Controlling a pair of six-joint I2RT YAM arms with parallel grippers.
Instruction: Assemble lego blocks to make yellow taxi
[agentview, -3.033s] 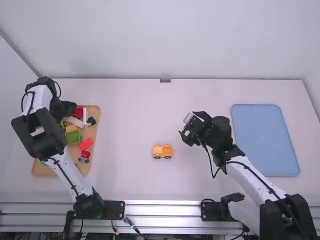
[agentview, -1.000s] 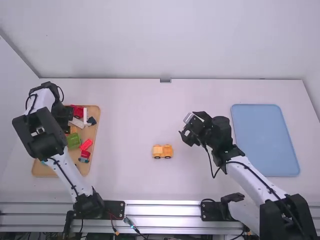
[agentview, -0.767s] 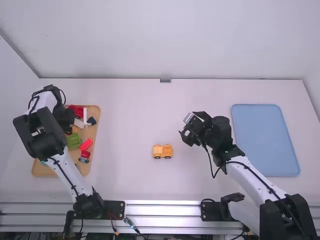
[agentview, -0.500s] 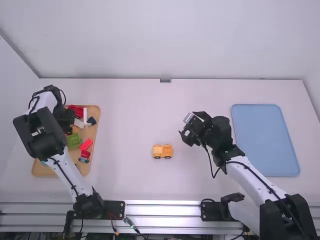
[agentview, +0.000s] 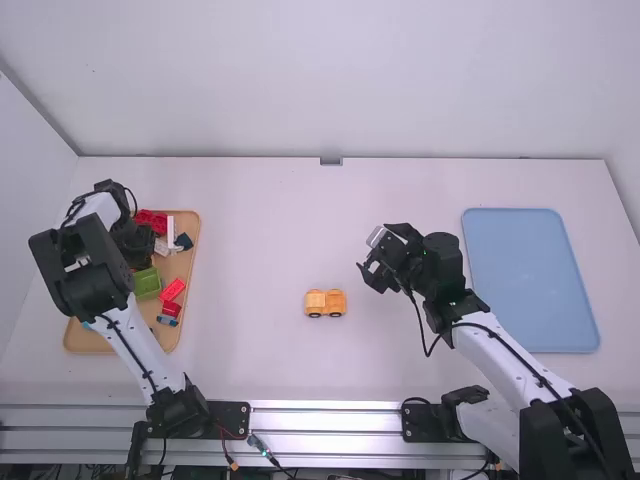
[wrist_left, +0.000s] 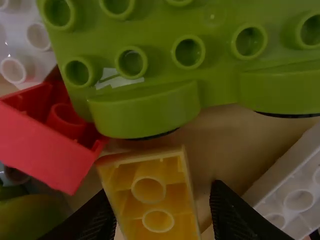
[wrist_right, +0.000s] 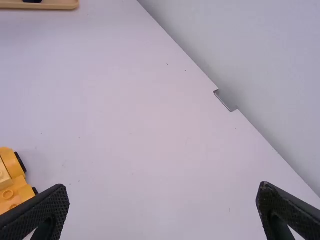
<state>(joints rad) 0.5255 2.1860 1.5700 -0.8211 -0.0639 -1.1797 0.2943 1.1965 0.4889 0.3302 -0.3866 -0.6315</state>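
left: blocks (agentview: 173, 289) in tray (agentview: 90, 342) | middle: toy car (agentview: 326, 301) on table (agentview: 290, 230) | right: second tray (agentview: 530, 280)

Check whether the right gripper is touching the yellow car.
Apart. The high view shows a strip of white tabletop between the yellow car and the right gripper.

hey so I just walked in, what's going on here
The left arm's claw is at the wooden tray, open around a yellow block but not gripping it. A yellow-orange wheeled piece, seemingly the taxi's start, sits on the table. The right arm's claw hangs open and empty.
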